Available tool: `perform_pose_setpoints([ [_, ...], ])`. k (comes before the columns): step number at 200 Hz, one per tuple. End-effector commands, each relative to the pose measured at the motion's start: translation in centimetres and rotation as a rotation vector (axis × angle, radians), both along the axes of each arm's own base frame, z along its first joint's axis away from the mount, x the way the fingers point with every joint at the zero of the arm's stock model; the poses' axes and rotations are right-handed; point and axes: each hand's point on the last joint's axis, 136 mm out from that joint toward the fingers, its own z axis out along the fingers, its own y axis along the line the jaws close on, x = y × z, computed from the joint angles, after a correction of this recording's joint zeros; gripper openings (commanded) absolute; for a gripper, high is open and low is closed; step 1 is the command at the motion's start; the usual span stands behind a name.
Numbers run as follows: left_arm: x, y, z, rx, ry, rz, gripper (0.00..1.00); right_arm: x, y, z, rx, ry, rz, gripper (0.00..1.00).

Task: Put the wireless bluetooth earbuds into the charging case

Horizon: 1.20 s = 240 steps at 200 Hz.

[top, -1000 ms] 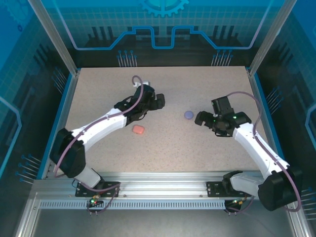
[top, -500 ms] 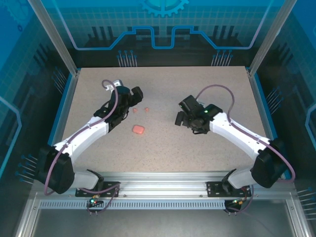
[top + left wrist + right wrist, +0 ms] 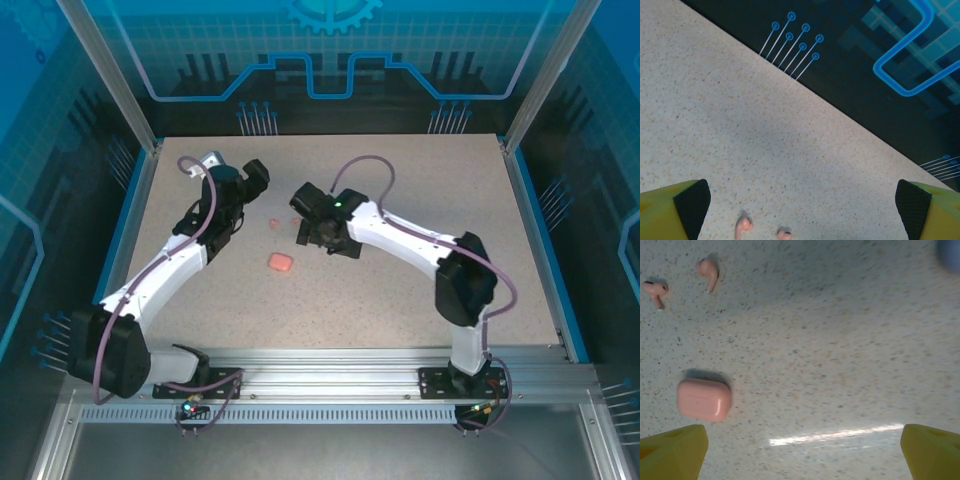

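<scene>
Pink earbuds (image 3: 708, 274), two, near one pink case (image 3: 704, 400); both arms' jaws gape wide, empty.

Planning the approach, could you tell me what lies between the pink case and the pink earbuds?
Only bare table separates the case and earbuds, per the right wrist view.

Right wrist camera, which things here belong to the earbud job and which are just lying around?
Job: pink earbud at the edge; pink earbud beside it; pink charging case, closed, lying apart from both.
Lying about: bluish object cut off at the corner, too little showing to name it; speckled table.
</scene>
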Motion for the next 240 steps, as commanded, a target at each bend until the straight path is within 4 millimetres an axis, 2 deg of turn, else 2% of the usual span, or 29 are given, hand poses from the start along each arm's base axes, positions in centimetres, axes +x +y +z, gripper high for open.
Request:
perform_pose_setpoints([
  [1,0.7,0.8,-0.5,0.016,0.054,0.006,0.99,-1.3,1.8,-1.5,-0.007,0.090,-0.028,1.00],
  [32,1.7,2.2,-1.9,-0.005,0.153,0.027,0.99,-1.0,5.1,-3.0,0.008,0.130,-0.012,1.00],
  [75,2.4,4.8,-4.3,-0.102,0.258,0.082,0.99,-0.7,7.5,-4.0,-0.012,0.141,0.006,1.00],
  [80,2.5,5.1,-4.6,-0.119,0.268,0.091,0.99,-0.8,7.7,-5.3,-0.030,0.159,0.002,1.00],
  [96,2.3,6.2,-5.5,-0.167,0.292,0.132,0.99,-0.6,8.2,-6.3,-0.033,0.168,-0.008,1.00],
  [117,2.2,7.3,-6.0,-0.213,0.295,0.167,0.99,-0.2,9.3,-7.4,-0.027,0.165,-0.014,1.00],
  [146,2.1,7.5,-6.1,-0.242,0.291,0.167,0.99,0.7,11.1,-8.3,-0.038,0.124,0.049,0.96],
  [192,2.1,7.4,-6.6,-0.261,0.298,0.155,0.99,0.7,11.5,-10.4,-0.059,0.154,0.043,0.89],
  [240,2.1,7.2,-7.2,-0.278,0.314,0.141,0.99,0.3,11.4,-10.2,-0.076,0.148,0.049,0.79],
])
